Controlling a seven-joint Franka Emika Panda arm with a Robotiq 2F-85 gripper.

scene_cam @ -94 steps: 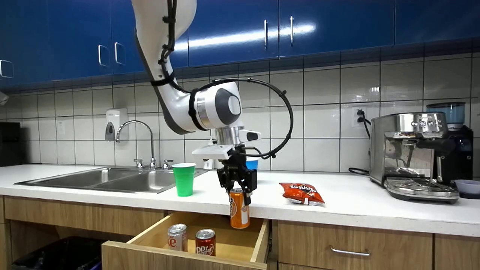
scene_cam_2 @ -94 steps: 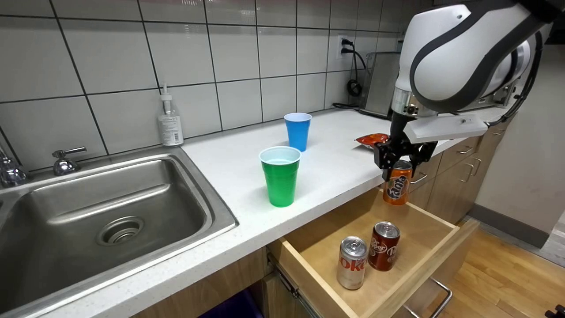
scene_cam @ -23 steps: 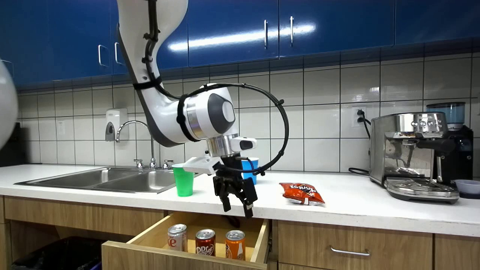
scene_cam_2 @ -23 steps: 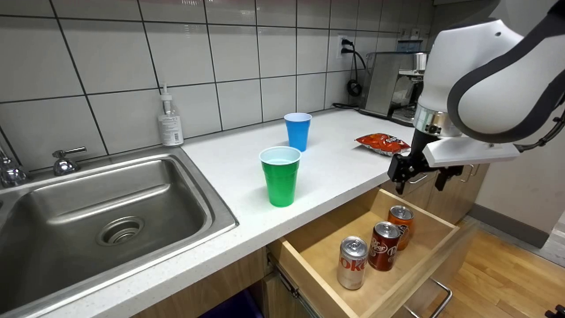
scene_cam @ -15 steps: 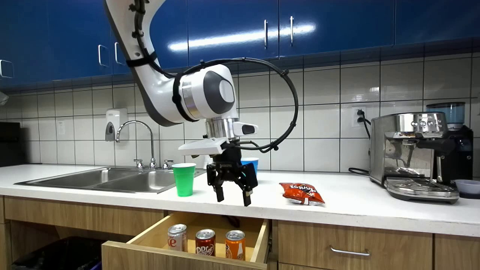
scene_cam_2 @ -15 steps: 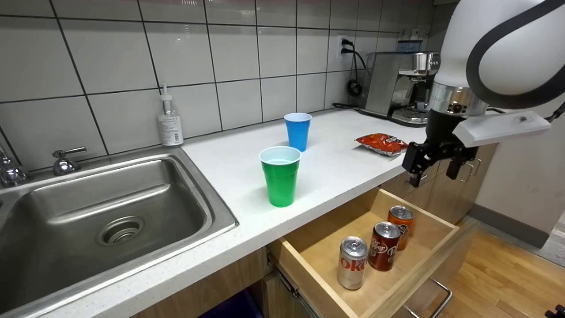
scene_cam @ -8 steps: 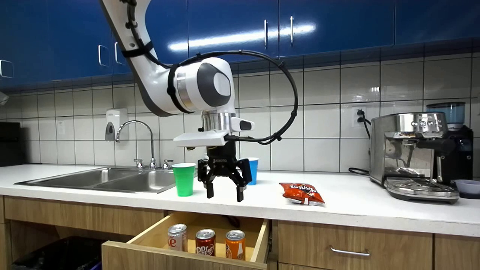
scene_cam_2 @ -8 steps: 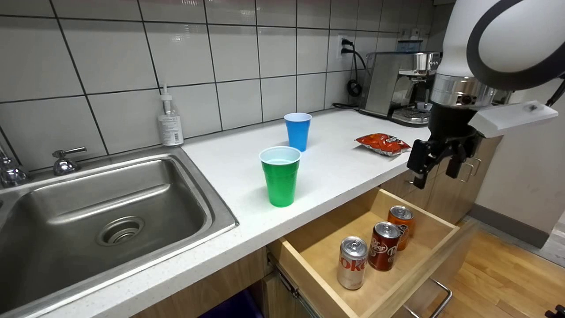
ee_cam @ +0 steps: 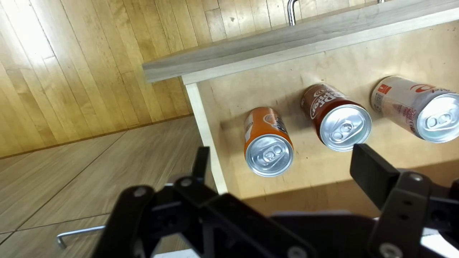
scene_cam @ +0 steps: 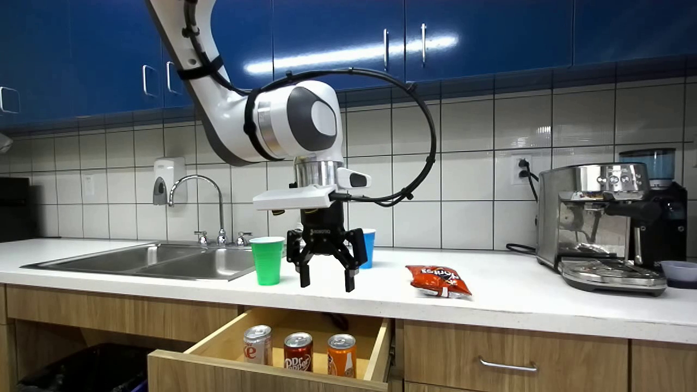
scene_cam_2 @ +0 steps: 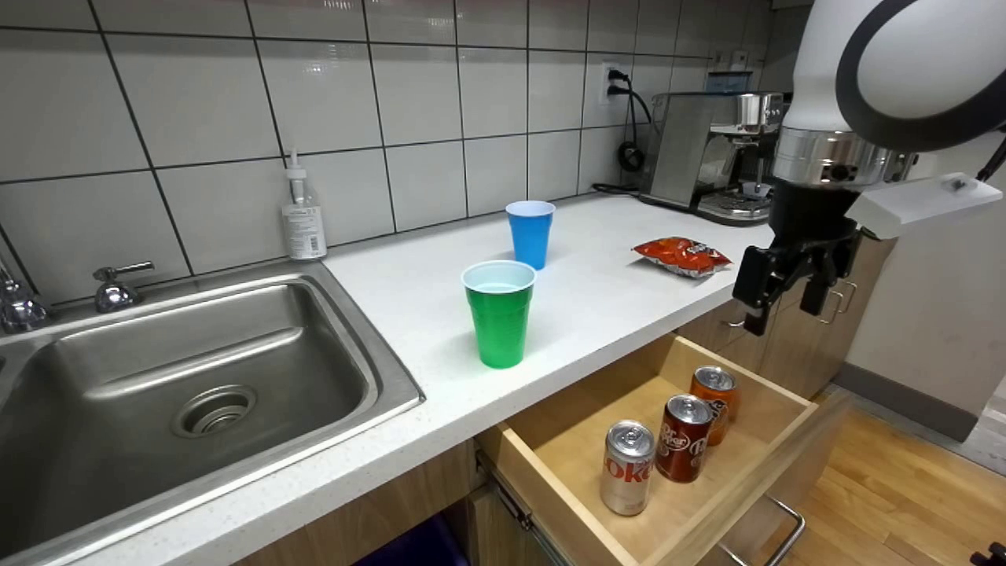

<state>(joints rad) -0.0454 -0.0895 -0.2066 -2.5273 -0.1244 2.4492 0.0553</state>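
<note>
Claw (scene_cam: 326, 284): black, angular; you held it wide apart, gripping nothing.
Orange can (ee_cam: 269, 142): smooth metal cylinder, stood upright in your pale-wood drawer (scene_cam_2: 597, 417).
Dark-red can (scene_cam_2: 684, 438): matching cylinder, stood just beside it.

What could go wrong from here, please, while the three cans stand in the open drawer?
The Fanta can, Dr Pepper can and Coke can stand upright and apart, so jolting the drawer might topple them. The gripper hangs open above the drawer; lowered off-centre, it could knock a can.
</note>
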